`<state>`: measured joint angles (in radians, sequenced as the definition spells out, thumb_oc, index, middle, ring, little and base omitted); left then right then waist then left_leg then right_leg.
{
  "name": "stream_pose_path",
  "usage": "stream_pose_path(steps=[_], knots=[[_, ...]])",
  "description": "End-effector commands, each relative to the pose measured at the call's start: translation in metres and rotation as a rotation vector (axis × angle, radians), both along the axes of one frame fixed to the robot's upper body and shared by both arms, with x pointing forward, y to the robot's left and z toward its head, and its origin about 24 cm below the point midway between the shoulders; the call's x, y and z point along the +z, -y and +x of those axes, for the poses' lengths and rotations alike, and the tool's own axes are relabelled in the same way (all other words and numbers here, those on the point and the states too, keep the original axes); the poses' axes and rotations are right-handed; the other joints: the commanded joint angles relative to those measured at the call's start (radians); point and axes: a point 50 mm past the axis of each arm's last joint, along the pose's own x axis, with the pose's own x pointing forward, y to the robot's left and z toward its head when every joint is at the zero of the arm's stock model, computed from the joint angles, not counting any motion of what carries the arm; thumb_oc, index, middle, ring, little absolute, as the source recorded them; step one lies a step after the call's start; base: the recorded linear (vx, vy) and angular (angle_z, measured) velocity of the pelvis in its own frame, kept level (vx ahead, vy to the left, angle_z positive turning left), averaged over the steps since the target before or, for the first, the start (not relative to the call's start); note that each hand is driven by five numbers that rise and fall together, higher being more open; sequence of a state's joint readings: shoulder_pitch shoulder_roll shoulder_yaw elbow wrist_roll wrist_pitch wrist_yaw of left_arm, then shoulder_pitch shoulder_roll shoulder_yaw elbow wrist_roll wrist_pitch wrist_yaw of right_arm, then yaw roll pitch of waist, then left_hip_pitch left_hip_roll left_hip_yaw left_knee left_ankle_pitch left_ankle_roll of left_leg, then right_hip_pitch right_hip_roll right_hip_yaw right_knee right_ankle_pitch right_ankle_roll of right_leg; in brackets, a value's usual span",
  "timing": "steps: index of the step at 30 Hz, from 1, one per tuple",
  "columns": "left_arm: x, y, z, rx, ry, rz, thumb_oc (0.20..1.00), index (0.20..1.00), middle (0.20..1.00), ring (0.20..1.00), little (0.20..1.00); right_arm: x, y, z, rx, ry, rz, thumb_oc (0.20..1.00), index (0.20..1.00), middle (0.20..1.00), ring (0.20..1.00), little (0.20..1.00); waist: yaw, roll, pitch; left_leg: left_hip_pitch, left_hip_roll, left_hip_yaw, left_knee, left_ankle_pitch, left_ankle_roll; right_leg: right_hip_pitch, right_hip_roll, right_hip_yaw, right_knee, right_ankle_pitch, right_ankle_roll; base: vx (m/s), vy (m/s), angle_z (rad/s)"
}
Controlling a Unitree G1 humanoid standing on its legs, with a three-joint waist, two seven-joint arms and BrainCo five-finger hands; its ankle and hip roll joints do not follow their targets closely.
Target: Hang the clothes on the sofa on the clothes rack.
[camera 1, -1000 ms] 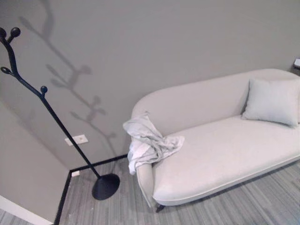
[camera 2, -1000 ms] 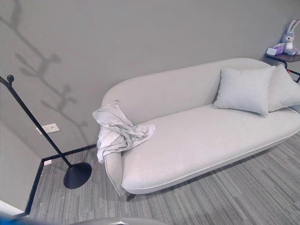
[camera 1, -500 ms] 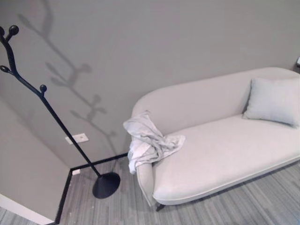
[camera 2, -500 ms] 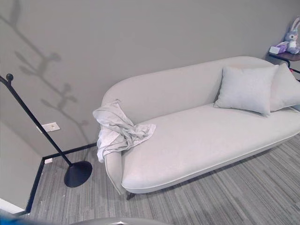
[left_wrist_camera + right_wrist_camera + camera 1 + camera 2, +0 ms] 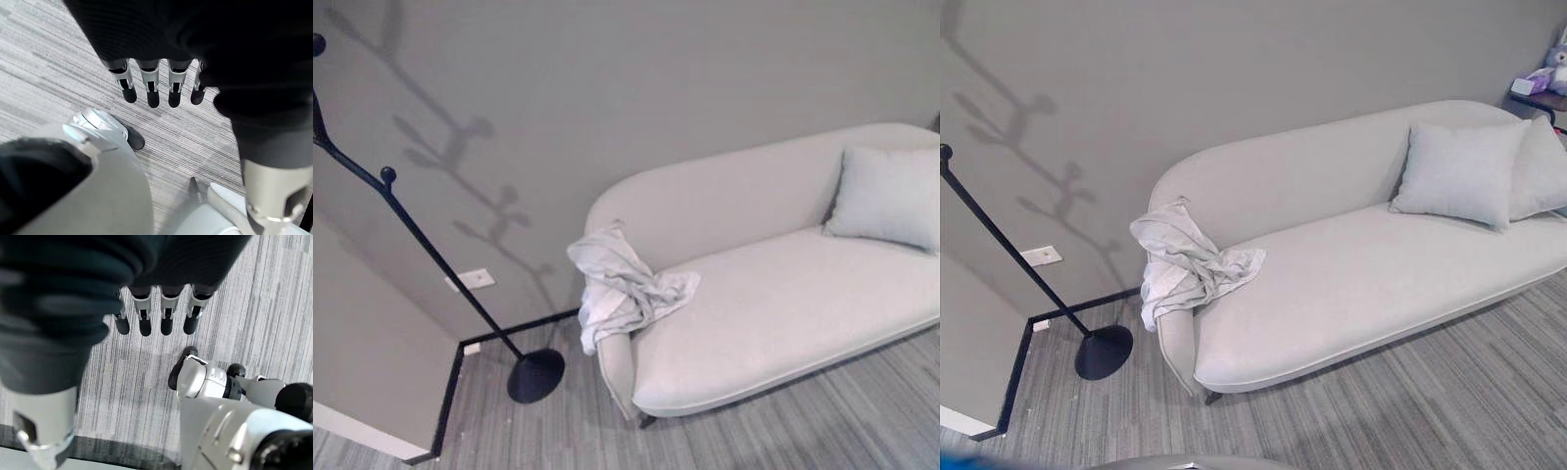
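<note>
A crumpled pale grey garment (image 5: 623,288) lies draped over the left armrest of the off-white sofa (image 5: 783,313), one end trailing down the outer side. Left of the sofa a black clothes rack (image 5: 431,250) with knobbed branches rises from a round base (image 5: 536,375) on the floor, a short gap from the armrest. My left hand (image 5: 152,87) hangs over the carpet with straight fingers and holds nothing. Beside me my right hand (image 5: 167,316) hangs the same way, fingers straight and empty. Both hands are far from the garment.
Two pale cushions (image 5: 1456,171) lean at the sofa's right end. A small side table with a plush rabbit (image 5: 1557,70) stands at the far right. A wall socket (image 5: 470,280) sits behind the rack. Striped grey carpet (image 5: 1410,392) runs in front of the sofa.
The whole picture has shifted, so the camera has moved; sofa, garment and rack keep their places relative to each other.
</note>
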<state>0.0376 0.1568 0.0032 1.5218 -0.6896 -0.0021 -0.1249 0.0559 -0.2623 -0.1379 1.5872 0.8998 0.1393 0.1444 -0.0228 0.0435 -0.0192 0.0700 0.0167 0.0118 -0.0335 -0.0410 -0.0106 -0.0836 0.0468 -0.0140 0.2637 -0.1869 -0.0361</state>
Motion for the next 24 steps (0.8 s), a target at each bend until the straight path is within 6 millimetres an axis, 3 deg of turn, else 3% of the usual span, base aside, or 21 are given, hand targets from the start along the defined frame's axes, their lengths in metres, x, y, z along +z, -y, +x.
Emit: stream_pose_path(steps=[1, 4, 5, 6, 9, 11, 15, 17, 19, 23, 24], knots=[[0.001, 0.002, 0.033, -0.076, 0.093, 0.008, 1.0, 1.0, 1.0, 1.0, 1.0, -0.004, -0.019, 0.015, 0.061, 0.004, 0.04, 1.0, 1.0, 1.0, 1.0, 1.0, 0.005, -0.069, 0.042, -0.029, -0.041, -0.027, 0.12, -0.039, -0.015, 0.18, -0.052, 0.095, -0.326, 0.185, 0.094, -0.13, 0.001, 0.0], [0.001, 0.005, 0.037, -0.098, 0.103, 0.007, 1.0, 1.0, 1.0, 1.0, 1.0, -0.003, -0.014, 0.019, 0.095, 0.003, 0.024, 1.0, 1.0, 1.0, 1.0, 1.0, 0.007, -0.072, 0.068, -0.126, -0.043, -0.032, 0.261, -0.022, -0.034, 0.167, -0.056, 0.097, -0.315, 0.184, 0.083, -0.08, 0.046, 0.02], [0.001, 0.009, 0.041, -0.084, 0.117, 0.001, 1.0, 1.0, 1.0, 1.0, 1.0, -0.002, -0.011, 0.021, 0.112, 0.004, 0.019, 1.0, 1.0, 1.0, 1.0, 1.0, 0.009, -0.07, 0.079, -0.169, -0.012, -0.031, 0.262, 0.001, -0.037, 0.17, -0.068, 0.092, -0.31, 0.176, 0.087, 0.0, 0.089, 0.03], [0.001, 0.009, 0.041, -0.084, 0.117, 0.001, 1.0, 1.0, 1.0, 1.0, 1.0, -0.002, -0.011, 0.021, 0.112, 0.004, 0.019, 1.0, 1.0, 1.0, 1.0, 1.0, 0.008, -0.07, 0.079, -0.169, -0.013, -0.032, 0.262, 0.001, -0.037, 0.169, -0.069, 0.091, -0.31, 0.175, 0.087, 0.08, 0.115, 0.12], [0.001, 0.009, 0.04, -0.056, 0.126, 0.01, 1.0, 1.0, 1.0, 1.0, 1.0, -0.001, -0.005, 0.025, 0.134, 0.015, 0.0, 1.0, 1.0, 1.0, 1.0, 1.0, 0.018, -0.074, 0.064, -0.178, 0.055, -0.047, 0.144, 0.052, -0.04, 0.168, -0.091, 0.082, -0.299, 0.151, 0.098, 0.14, 0.127, 0.21], [0.001, 0.01, 0.042, -0.034, 0.128, 0.021, 1.0, 1.0, 1.0, 1.0, 1.0, 0.0, 0.002, 0.034, 0.158, 0.039, -0.031, 1.0, 1.0, 1.0, 1.0, 1.0, 0.027, -0.063, 0.059, -0.227, 0.125, -0.091, -0.027, 0.152, -0.078, 0.174, -0.107, 0.11, -0.277, 0.108, 0.106, 0.28, 0.347, 0.13], [0.001, 0.013, 0.044, -0.023, 0.136, 0.026, 1.0, 1.0, 1.0, 1.0, 1.0, 0.003, 0.013, 0.042, 0.164, 0.06, -0.069, 1.0, 1.0, 1.0, 1.0, 1.0, 0.036, -0.054, 0.045, -0.283, 0.185, -0.11, -0.054, 0.194, -0.128, 0.232, -0.167, 0.159, -0.283, 0.078, 0.137, 0.31, 0.399, -0.28], [0.0, 0.014, 0.038, -0.028, 0.119, 0.024, 1.0, 1.0, 1.0, 1.0, 1.0, 0.003, 0.014, 0.041, 0.199, 0.057, -0.071, 1.0, 1.0, 1.0, 1.0, 1.0, 0.039, -0.046, 0.028, -0.254, 0.192, -0.107, -0.043, 0.195, -0.13, 0.254, -0.203, 0.178, -0.294, 0.09, 0.157, 0.27, 0.429, -0.51], [0.001, 0.011, 0.04, -0.052, 0.122, 0.035, 1.0, 1.0, 1.0, 1.0, 1.0, 0.003, 0.011, 0.037, 0.209, 0.048, -0.051, 1.0, 1.0, 1.0, 1.0, 1.0, 0.039, -0.05, 0.022, -0.252, 0.168, -0.09, 0.009, 0.176, -0.123, 0.253, -0.248, 0.176, -0.302, 0.116, 0.176, 0.23, 0.436, -0.46], [0.004, 0.001, 0.057, -0.163, 0.154, 0.07, 1.0, 1.0, 1.0, 1.0, 1.0, 0.0, 0.001, 0.028, 0.214, 0.027, -0.01, 1.0, 1.0, 1.0, 1.0, 1.0, 0.025, -0.086, 0.002, -0.263, 0.099, -0.03, 0.087, 0.1, -0.087, 0.214, -0.346, 0.193, -0.28, 0.268, 0.21, 0.2, 0.382, -0.09], [0.004, 0.001, 0.057, -0.163, 0.154, 0.07, 1.0, 1.0, 1.0, 1.0, 1.0, 0.0, 0.001, 0.028, 0.214, 0.027, -0.009, 1.0, 1.0, 1.0, 1.0, 1.0, 0.026, -0.087, 0.001, -0.264, 0.098, -0.028, 0.088, 0.099, -0.087, 0.213, -0.347, 0.194, -0.281, 0.269, 0.21, 0.16, 0.37, 0.03]])
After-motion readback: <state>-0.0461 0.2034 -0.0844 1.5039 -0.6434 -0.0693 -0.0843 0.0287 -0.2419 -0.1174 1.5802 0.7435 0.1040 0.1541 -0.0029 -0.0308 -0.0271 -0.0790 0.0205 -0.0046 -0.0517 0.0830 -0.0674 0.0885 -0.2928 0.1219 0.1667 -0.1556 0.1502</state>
